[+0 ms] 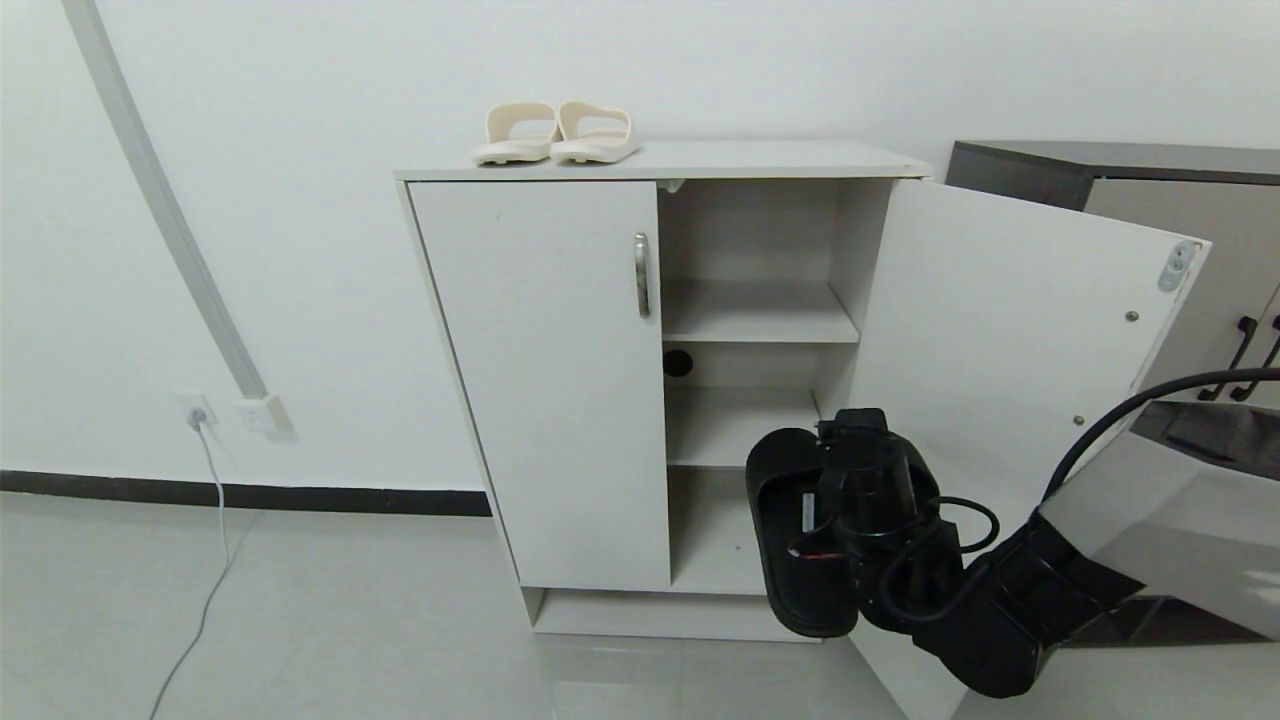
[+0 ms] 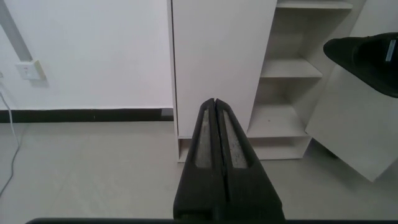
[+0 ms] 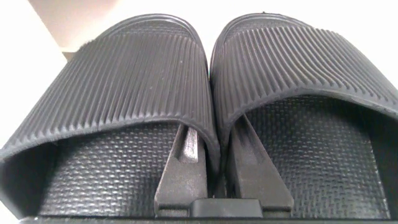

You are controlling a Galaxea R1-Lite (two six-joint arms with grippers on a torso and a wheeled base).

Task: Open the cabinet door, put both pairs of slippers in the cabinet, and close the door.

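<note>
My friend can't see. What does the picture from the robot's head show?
The right gripper holds a pair of black slippers in front of a white cabinet whose right door is open. A pair of cream slippers sits on top of the cabinet.

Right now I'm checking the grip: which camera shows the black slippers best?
The right wrist view: both black slippers side by side, the right gripper clamping their adjoining walls. The head view shows them held before the open cabinet; the left wrist view catches one edge.
</note>
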